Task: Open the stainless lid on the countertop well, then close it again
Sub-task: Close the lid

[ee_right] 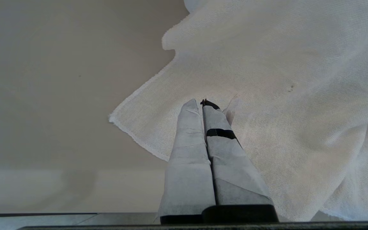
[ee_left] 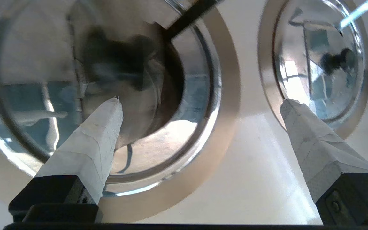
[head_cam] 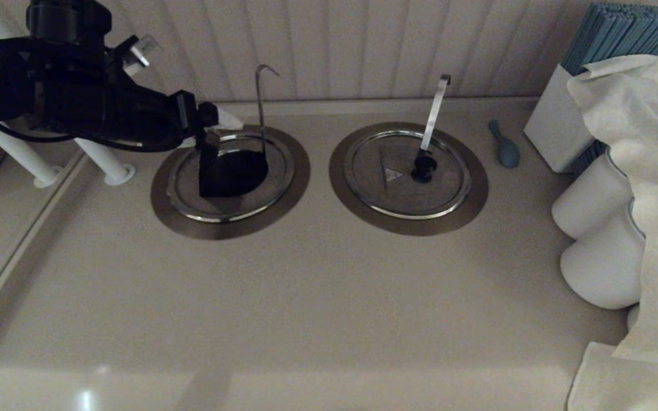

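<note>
The stainless lid (head_cam: 232,206) lies on the left countertop well (head_cam: 240,171), which has a wide brown ring. The lid's flap (head_cam: 209,168) stands raised at the left, and the dark hole shows beside it. A thin hooked rod (head_cam: 260,103) rises from the well's back. My left gripper (head_cam: 217,128) hovers over the well's back left, open, gripping nothing. In the left wrist view the left gripper (ee_left: 202,100) spans the rim, one finger (ee_left: 101,134) close to the shiny flap (ee_left: 30,80). My right gripper (ee_right: 202,103) is shut and empty over a white cloth.
The twin lid (head_cam: 408,171) with a pale flat handle (head_cam: 434,111) sits to the right. A blue spoon (head_cam: 505,149), a white box of blue sticks (head_cam: 557,131), white jars (head_cam: 592,200) and a draped cloth (head_cam: 649,171) crowd the right side. White posts (head_cam: 106,162) stand at left.
</note>
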Controlling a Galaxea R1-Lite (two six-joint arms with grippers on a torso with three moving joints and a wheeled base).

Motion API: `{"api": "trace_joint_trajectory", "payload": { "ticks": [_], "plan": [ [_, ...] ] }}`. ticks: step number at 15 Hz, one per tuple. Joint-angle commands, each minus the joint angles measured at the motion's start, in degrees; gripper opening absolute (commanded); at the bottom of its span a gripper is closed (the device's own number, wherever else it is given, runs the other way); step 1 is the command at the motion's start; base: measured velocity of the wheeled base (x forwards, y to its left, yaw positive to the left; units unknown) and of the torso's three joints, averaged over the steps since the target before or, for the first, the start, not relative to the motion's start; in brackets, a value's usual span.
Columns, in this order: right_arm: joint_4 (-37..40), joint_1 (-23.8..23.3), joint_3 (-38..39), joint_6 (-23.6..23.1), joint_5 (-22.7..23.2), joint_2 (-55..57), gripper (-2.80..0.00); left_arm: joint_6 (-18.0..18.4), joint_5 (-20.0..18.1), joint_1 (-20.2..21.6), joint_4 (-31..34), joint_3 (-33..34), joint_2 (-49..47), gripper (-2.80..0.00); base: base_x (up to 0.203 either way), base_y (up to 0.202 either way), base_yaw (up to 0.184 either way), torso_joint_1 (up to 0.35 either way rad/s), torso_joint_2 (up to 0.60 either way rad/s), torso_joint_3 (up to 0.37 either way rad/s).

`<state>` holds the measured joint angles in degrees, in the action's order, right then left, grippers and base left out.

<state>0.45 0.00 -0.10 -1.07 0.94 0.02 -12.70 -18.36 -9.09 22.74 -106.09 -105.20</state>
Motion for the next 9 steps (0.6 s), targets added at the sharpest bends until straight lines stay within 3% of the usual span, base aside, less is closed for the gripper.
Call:
{"api": "trace_joint_trajectory", "payload": {
  "ticks": [1, 9],
  "plan": [
    [-0.01, 0.00, 0.01, -0.07, 0.03, -0.02, -2.80, -0.03, -0.01, -1.21, 0.12, 0.38, -0.09, 0.00, 0.000, 0.000, 0.000, 0.000, 0.00, 0.000],
    [-0.01, 0.00, 0.01, -0.07, 0.03, -0.02, -2.80, -0.13, 0.25, -2.07, -0.09, 0.83, -0.07, 0.00, 0.000, 0.000, 0.000, 0.000, 0.00, 0.000]
  ]
}}
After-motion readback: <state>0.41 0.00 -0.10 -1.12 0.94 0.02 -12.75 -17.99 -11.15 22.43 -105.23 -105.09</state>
